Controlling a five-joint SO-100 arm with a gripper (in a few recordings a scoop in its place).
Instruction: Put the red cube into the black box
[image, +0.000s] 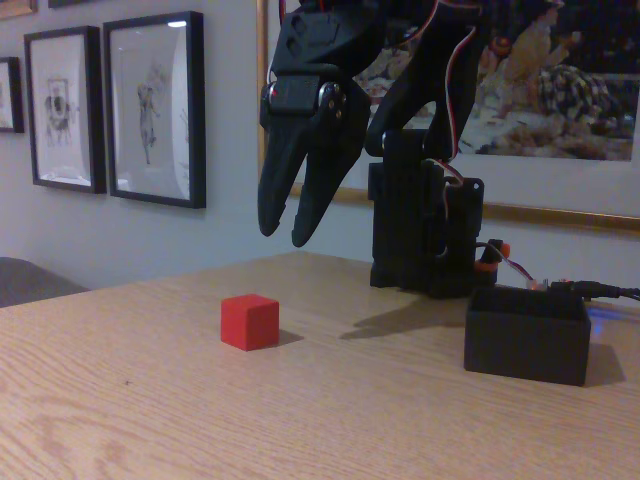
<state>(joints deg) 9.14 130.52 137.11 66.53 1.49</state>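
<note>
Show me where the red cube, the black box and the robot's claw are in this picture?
red cube (249, 322), fixed view, on its front face.
black box (526, 343), fixed view, on its front wall.
gripper (285, 234), fixed view, midway between its two downward fingertips, above the table.

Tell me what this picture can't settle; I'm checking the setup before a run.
- Inside of the black box: the fixed view looks at its side wall, so the contents are hidden.
- Far faces of the red cube: turned away.
- Upper arm above the pincer: cut by the top edge.
- Framed pictures on the wall: drawings too blurred to read.
</note>
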